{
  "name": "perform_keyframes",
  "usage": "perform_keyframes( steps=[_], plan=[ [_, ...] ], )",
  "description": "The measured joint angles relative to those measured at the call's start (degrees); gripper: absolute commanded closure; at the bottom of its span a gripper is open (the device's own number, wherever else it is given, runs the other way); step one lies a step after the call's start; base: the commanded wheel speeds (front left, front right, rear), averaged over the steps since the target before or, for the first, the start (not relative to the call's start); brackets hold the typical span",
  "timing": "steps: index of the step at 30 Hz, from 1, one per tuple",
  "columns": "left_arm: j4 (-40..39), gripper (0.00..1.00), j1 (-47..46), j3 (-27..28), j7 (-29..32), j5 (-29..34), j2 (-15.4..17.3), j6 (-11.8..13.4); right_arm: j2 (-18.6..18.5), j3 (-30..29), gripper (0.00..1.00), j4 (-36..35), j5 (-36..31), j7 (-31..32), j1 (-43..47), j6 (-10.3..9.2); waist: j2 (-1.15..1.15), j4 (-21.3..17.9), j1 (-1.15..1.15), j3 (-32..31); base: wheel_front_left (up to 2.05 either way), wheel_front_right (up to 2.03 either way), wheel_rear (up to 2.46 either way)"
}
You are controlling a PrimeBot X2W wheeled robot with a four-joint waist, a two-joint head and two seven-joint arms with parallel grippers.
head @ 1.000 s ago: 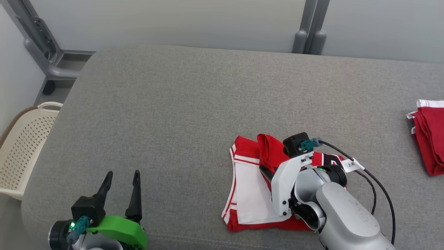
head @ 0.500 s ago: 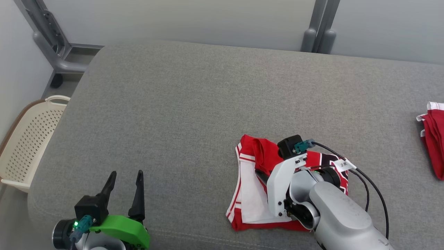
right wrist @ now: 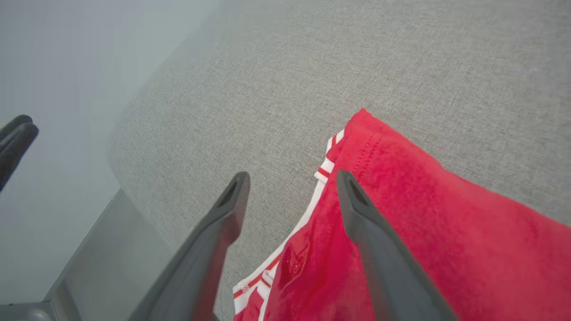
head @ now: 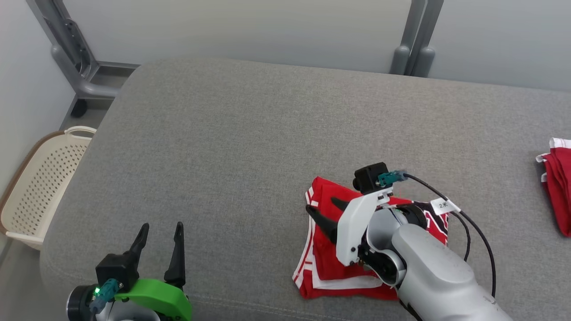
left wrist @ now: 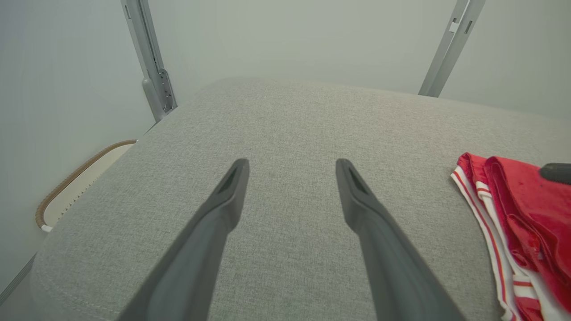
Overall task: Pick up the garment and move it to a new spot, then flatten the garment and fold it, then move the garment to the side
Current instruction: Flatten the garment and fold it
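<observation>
While the folded red and white garment (head: 325, 267) lay on the grey cushion (head: 232, 133), near its front edge and right of the middle, the right gripper (head: 320, 204) hung at the garment's left border with its two dark fingers spread wide and nothing held between them. From the right wrist, one finger stood over the red cloth and the other over bare grey fabric just beside the white-striped hem; whether either tip touched the cloth could not be told. The left gripper (head: 161, 225) sat well apart at the cushion's front left corner, its fingers also spread wide and empty, pointing across the bare cushion. A cream basket (head: 40, 187) stood on the floor off the cushion's left end, and a second red cloth (head: 560, 187) lay at the far right edge, well away from the garment
</observation>
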Motion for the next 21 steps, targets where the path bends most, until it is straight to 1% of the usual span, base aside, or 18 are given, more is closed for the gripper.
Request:
perform_keyframes(
  steps=[3,6,12,16,17,18,19,20,21],
  plan=[
    [-0.1,0.00,0.5,0.1,0.0,0.0,0.1,0.1,0.0,-1.2,0.00,-0.9,1.4,-1.9,-0.7,0.00,0.00,-0.5,0.00,-0.6,0.00,0.00,0.00],
    [-0.4,0.00,1.0,0.1,0.0,0.0,0.3,0.3,0.0,-3.6,0.00,-0.6,0.0,-3.2,-1.3,0.00,0.00,-1.0,0.00,-1.4,0.00,0.00,0.00],
    [-1.2,0.00,2.0,0.1,0.0,-0.1,0.8,0.7,-0.2,-11.3,0.00,0.4,-9.3,-4.2,0.6,0.00,0.00,-2.2,0.00,-2.8,0.00,0.00,0.00],
    [-1.7,0.00,2.3,0.1,0.2,-0.1,0.9,1.1,-0.8,-16.0,0.01,-2.6,-14.0,-2.8,5.4,0.00,0.00,-2.8,0.00,-3.3,0.00,0.00,0.00],
    [-1.8,0.00,2.3,0.0,0.2,-0.1,0.9,1.1,-1.0,-17.2,0.18,-3.9,-15.2,-2.3,6.7,0.00,0.00,-3.0,0.00,-3.4,0.00,0.00,0.00],
    [-2.0,0.00,2.4,0.0,0.2,-0.2,0.9,1.1,-1.1,-18.4,0.58,-5.2,-16.1,-1.7,8.1,0.00,0.00,-3.1,0.00,-3.4,0.00,0.00,0.00],
    [-2.1,0.00,2.4,0.0,0.2,-0.3,0.9,1.3,-1.2,-19.2,0.75,-6.6,-17.0,-1.1,9.4,0.00,0.00,-3.2,0.00,-3.4,0.00,0.00,0.00],
    [-2.3,0.00,2.5,0.0,0.2,-0.4,0.9,1.4,-1.2,-19.9,0.97,-8.1,-18.0,-0.4,10.8,0.00,0.00,-3.3,0.00,-3.3,0.00,0.00,0.00],
    [-2.4,0.00,2.5,0.0,0.2,-0.5,0.9,1.5,-1.1,-20.7,1.00,-9.5,-19.0,0.2,12.3,0.00,0.00,-3.4,0.00,-3.2,0.00,0.00,0.00]
  ],
)
